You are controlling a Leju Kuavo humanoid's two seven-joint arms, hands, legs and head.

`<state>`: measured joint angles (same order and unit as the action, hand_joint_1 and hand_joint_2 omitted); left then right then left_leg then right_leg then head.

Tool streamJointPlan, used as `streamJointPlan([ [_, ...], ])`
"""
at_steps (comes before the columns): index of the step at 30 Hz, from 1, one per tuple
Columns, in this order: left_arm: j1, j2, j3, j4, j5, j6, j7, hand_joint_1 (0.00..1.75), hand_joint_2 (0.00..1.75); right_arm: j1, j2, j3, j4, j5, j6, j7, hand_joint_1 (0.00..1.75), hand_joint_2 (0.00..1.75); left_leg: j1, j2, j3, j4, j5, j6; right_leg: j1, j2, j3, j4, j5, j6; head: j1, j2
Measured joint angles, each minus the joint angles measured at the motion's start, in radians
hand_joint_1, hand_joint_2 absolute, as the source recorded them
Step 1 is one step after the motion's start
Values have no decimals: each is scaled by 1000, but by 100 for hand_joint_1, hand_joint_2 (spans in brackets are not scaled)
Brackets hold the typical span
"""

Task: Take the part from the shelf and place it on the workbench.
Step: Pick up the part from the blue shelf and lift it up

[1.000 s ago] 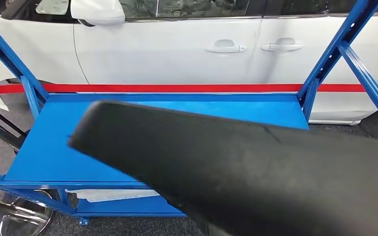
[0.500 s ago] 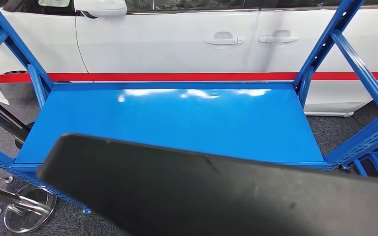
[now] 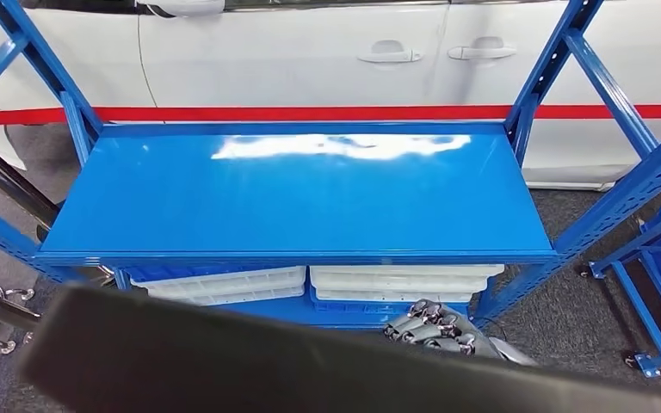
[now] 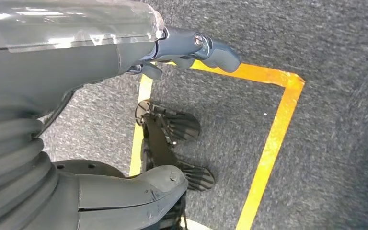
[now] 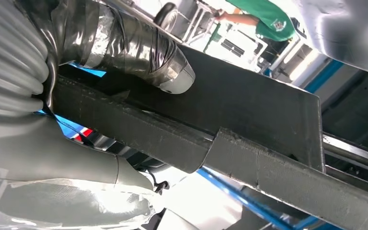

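I've got the long black part (image 5: 249,120) clamped in the right hand (image 5: 76,96), fingers wrapped round it, carried low across the view to clear the blue shelf (image 3: 293,194). Left hand (image 4: 124,52) hangs empty, fingers loosely apart.

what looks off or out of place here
Nothing stands out. The black part is held in the right hand, the blue shelf top is bare and level, and the white trays below sit neatly.

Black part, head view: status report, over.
Right robot hand grips black part, held low across frame. Left robot hand hangs open over floor. Blue shelf ahead, white trays beneath its top deck.
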<state>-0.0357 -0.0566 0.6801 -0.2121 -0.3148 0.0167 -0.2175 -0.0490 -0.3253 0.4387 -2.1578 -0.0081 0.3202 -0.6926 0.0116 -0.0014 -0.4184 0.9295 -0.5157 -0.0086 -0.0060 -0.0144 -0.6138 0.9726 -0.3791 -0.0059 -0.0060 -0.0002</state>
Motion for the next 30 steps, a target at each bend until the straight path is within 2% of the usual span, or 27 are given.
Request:
streamJointPlan([
  [2, 2, 1, 3, 0, 0, 0, -3, 0, 175, 9, -8, -1, -2, -14, 5, 1, 175, 175, 2, 2, -11, -5, 11, 16, -1, 1, -7, 0, 4, 12, 0, 0],
  [3, 3, 2, 5, 0, 0, 0, -6, 0, 175, 14, -12, -2, -2, -24, 9, 2, 175, 175, 4, 4, -19, -6, 21, 26, -2, 3, -14, 14, -17, 17, 0, 0],
  [4, 3, 3, 6, 0, 0, -1, -9, 0, 175, 18, -15, -5, -3, -34, 11, 6, 175, 175, 6, 8, -31, -6, 31, 36, -3, 5, -27, 47, -56, 21, 0, 0],
  [6, 3, 4, 9, 0, -2, -2, -16, 0, 175, 22, -17, -12, -4, -44, -1, 20, 175, 175, 3, 12, -60, 3, 48, 48, -6, 8, -63, 174, -160, 27, 1, 0],
  [7, 2, 5, 11, 0, -3, -4, -19, 0, 175, 23, -17, -16, -6, -44, -13, 29, 175, 175, 1, 13, -77, 10, 56, 49, -7, 9, -78, 241, -195, 29, 1, 0],
  [8, 2, 5, 13, 0, -3, -5, -21, 0, 175, 24, -17, -18, -7, -44, -24, 37, 175, 175, 0, 13, -95, 17, 63, 49, -7, 9, -83, 291, -207, 31, 1, 0],
  [9, 2, 6, 14, 0, -5, -6, -22, 0, 175, 24, -17, -21, -8, -44, -30, 43, 175, 175, -1, 14, -112, 24, 70, 47, -8, 9, -73, 309, -195, 31, 1, 0],
  [10, 2, 6, 15, 0, -7, -6, -23, 0, 175, 24, -17, -22, -9, -44, -32, 48, 175, 175, -1, 14, -129, 32, 77, 45, -8, 9, -46, 292, -167, 30, 1, 0],
  [11, 2, 7, 16, 0, -9, -7, -23, 0, 175, 25, -17, -24, -10, -46, -31, 50, 175, 175, -1, 13, -143, 38, 83, 43, -7, 9, -1, 240, -139, 27, 1, 0],
  [12, 2, 7, 18, 0, -11, -7, -23, 0, 175, 25, -19, -26, -12, -49, -25, 51, 175, 175, -2, 12, -155, 43, 89, 39, -5, 10, 54, 167, -126, 23, 1, 0],
  [13, 2, 7, 19, 0, -14, -8, -23, 0, 175, 26, -20, -27, -15, -53, -20, 51, 175, 175, -2, 12, -162, 46, 96, 34, -3, 11, 106, 90, -127, 18, 1, 0],
  [14, 2, 7, 20, 0, -16, -8, -24, 0, 175, 26, -22, -28, -18, -57, -14, 50, 175, 175, -2, 11, -167, 47, 103, 28, 0, 11, 144, 32, -135, 13, 1, 0],
  [15, 2, 7, 21, 0, -19, -8, -24, 0, 175, 27, -23, -29, -21, -60, -10, 49, 175, 175, -2, 11, -170, 47, 111, 22, 4, 12, 161, -1, -145, 9, 1, 0],
  [17, 2, 8, 24, 0, -24, -8, -25, 0, 175, 30, -23, -29, -22, -62, -9, 47, 175, 175, -1, 11, -177, 47, 122, 10, 4, 11, 156, -12, -139, 0, 1, 0],
  [18, 2, 9, 25, 0, -28, -8, -25, 0, 175, 30, -22, -29, -22, -62, -10, 47, 175, 175, -1, 10, -183, 54, 112, 5, 1, 9, 147, -12, -130, -8, 1, 0],
  [19, 3, 10, 26, 0, -32, -8, -25, 0, 175, 29, -22, -29, -22, -61, -10, 47, 175, 175, -2, 9, -194, 76, 84, 1, -2, 6, 136, -12, -120, -16, 1, 0],
  [20, 3, 12, 26, 0, -35, -8, -25, 0, 175, 28, -21, -29, -22, -60, -10, 47, 175, 175, -2, 8, -210, 117, 40, -3, -4, 4, 123, -13, -108, -24, 1, 0],
  [22, 2, 13, 26, 0, -41, -9, -26, 0, 175, 24, -19, -29, -22, -60, -7, 48, 175, 175, 0, 8, -247, 246, -58, -8, -1, 3, 92, -7, -88, -31, 1, 0],
  [23, 1, 14, 26, 0, -43, -10, -26, 0, 175, 22, -18, -29, -22, -60, -3, 48, 175, 175, 0, 8, -258, 309, -84, -10, 1, 2, 75, -3, -77, -31, 1, 0],
  [24, 1, 16, 26, 0, -44, -11, -26, 0, 175, 18, -17, -29, -22, -60, 0, 48, 175, 175, 0, 8, -258, 349, -84, -10, 2, 2, 58, 2, -67, -31, 1, 0],
  [25, 0, 17, 26, 0, -45, -12, -26, 0, 175, 14, -16, -29, -22, -60, 1, 50, 175, 175, 0, 8, -243, 356, -61, -9, 3, 2, 40, 7, -57, -30, 1, 0],
  [26, 0, 18, 26, 0, -46, -13, -26, 0, 175, 8, -15, -29, -22, -59, 1, 52, 175, 175, 0, 7, -211, 330, -29, -5, 5, 2, 23, 12, -47, -29, 0, 0],
  [27, -2, 20, 26, 0, -48, -15, -26, 0, 175, 2, -14, -29, -22, -56, 0, 55, 175, 175, -2, 7, -161, 270, -3, 1, 5, 2, 9, 16, -37, -28, 0, 0],
  [28, -4, 22, 26, 0, -50, -16, -27, 0, 175, -4, -13, -29, -22, -51, -3, 59, 175, 175, -4, 7, -100, 187, 5, 8, 8, 3, -2, 20, -29, -25, 0, 0],
  [29, -7, 25, 26, 0, -52, -17, -27, 0, 175, -10, -12, -29, -22, -46, -6, 61, 175, 175, -7, 7, -46, 108, -2, 15, 9, 2, -9, 22, -19, -21, 1, 0],
  [30, -10, 27, 26, -1, -53, -18, -28, 0, 175, -16, -12, -29, -22, -42, -8, 63, 175, 175, -10, 6, -8, 47, -14, 20, 10, 1, -13, 22, -9, -17, 1, 0],
])
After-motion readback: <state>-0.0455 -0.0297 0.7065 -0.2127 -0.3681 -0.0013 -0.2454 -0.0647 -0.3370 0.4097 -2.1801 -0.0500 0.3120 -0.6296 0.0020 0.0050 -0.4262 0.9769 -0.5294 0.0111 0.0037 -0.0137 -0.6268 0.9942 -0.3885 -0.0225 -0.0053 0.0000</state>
